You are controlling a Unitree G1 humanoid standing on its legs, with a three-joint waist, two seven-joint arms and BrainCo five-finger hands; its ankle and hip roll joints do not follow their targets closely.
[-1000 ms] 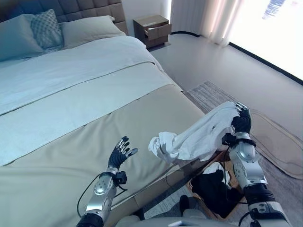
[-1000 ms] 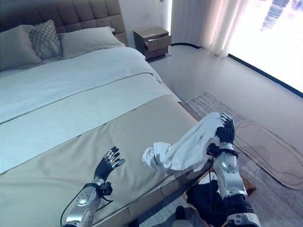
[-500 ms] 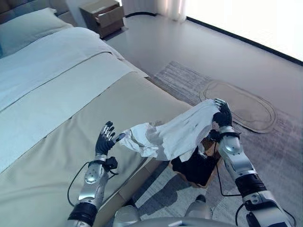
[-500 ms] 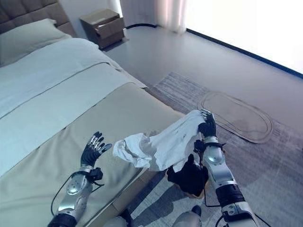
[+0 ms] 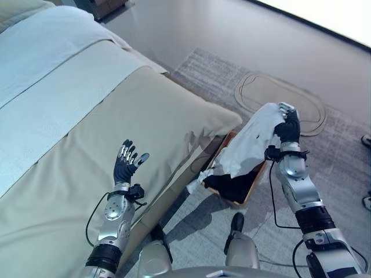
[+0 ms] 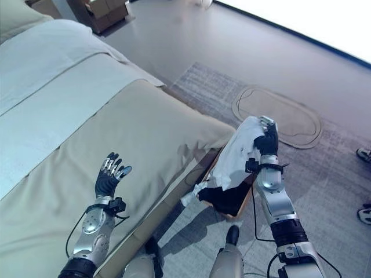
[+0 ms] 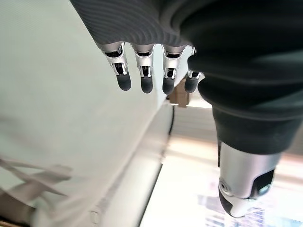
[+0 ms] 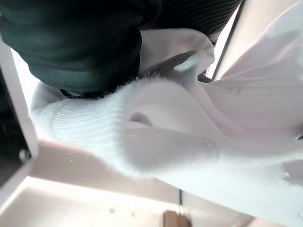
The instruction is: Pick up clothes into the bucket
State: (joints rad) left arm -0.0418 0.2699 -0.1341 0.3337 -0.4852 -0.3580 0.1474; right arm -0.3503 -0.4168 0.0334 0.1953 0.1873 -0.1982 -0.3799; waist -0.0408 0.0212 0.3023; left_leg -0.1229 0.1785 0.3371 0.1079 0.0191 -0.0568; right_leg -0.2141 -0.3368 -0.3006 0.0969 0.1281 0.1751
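Observation:
My right hand point(image 5: 286, 128) is shut on a white garment point(image 5: 248, 142), held up over the floor beside the bed. The cloth point(image 8: 203, 151) drapes down from the hand into a wooden bucket point(image 5: 254, 189) on the floor, where a dark garment point(image 5: 233, 186) lies. One white end point(image 5: 195, 183) hangs over the bucket's bed-side rim. My left hand point(image 5: 125, 163) is raised over the beige bed cover point(image 5: 116, 127), fingers point(image 7: 144, 80) straight and apart, holding nothing.
The bed point(image 5: 52, 87) takes up the left, its corner point(image 5: 229, 119) close to the bucket. A grey rug point(image 5: 342, 168) with a smaller oval mat point(image 5: 278, 95) lies under and beyond the bucket. A wooden nightstand point(image 6: 95, 11) stands far back. A person's shoes point(image 6: 364, 155) show at the right edge.
The camera has tilted down and right. My right hand has carried the white garment off the bed edge and lowered it, so its hanging part now lies in the bucket. The left hand stays raised.

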